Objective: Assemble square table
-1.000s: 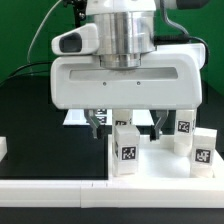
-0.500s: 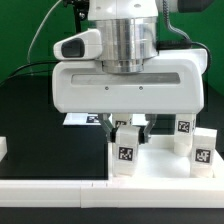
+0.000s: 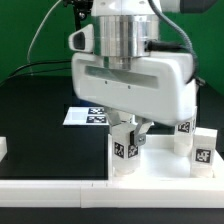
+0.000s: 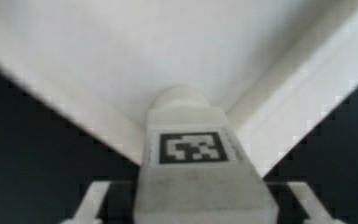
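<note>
The white square table top [image 3: 160, 162] lies on the black table at the exterior view's right. Four stubby white tagged legs stand on it: one at its front-left corner, one at its back-left corner, two at the right [image 3: 185, 133] [image 3: 203, 150]. My gripper [image 3: 129, 134] hangs straight over the front-left leg with a finger on each side of its upper part. In the wrist view that leg [image 4: 195, 150] stands between my fingers [image 4: 98, 203]. My gripper [image 4: 197, 206] is closed on that leg. The table top [image 4: 87, 60] fills the view behind it.
A long white bar [image 3: 50, 188] lies along the front edge. The marker board [image 3: 88, 115] lies behind my hand. A small white piece [image 3: 3, 148] sits at the exterior view's left edge. Green wall and cables stand behind.
My hand has turned about its vertical axis. The fingers now straddle the front-left leg. That leg has turned with my hand; the other legs and top have not moved.
</note>
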### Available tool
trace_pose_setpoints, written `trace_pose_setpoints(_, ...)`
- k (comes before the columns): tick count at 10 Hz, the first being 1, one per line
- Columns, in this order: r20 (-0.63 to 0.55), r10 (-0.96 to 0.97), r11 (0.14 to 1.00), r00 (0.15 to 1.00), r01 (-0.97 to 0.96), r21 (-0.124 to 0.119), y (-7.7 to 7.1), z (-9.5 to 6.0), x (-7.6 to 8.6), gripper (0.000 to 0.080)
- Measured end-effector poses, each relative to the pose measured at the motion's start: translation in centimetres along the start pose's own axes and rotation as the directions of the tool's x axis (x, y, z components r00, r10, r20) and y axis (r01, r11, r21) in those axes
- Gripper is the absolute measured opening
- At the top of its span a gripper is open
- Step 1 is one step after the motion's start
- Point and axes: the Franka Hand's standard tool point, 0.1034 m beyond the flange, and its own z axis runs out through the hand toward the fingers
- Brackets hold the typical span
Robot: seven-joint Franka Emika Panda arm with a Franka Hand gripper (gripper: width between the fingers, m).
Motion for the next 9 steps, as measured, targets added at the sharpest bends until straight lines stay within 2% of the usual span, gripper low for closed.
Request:
trace_pose_setpoints(2,0.041,0.324,0.944,0.945,-0.326,0.046,0.03,0.24,-0.09,0.0287)
trace_pose_setpoints(4,0.036,0.342,0.938,0.939,-0.343,0.048,0.09,0.32,0.0,0.0287)
trace_pose_setpoints(5,0.034,0.294,0.954,0.955,-0.295,0.049,0.08,0.33,-0.02,0.0287)
trace_pose_setpoints(6,0.024,0.164,0.985,0.986,-0.165,0.049,0.02,0.28,-0.05,0.0486)
trace_pose_setpoints(7,0.012,-0.033,0.998,0.999,0.032,0.053,-0.03,0.17,-0.03,0.0486)
trace_pose_setpoints(8,-0.005,-0.266,0.963,0.964,0.266,0.047,-0.14,0.04,-0.28,0.0596)
trace_pose_setpoints(9,-0.009,-0.388,0.921,0.922,0.388,0.037,-0.15,0.15,-0.6,0.0633)
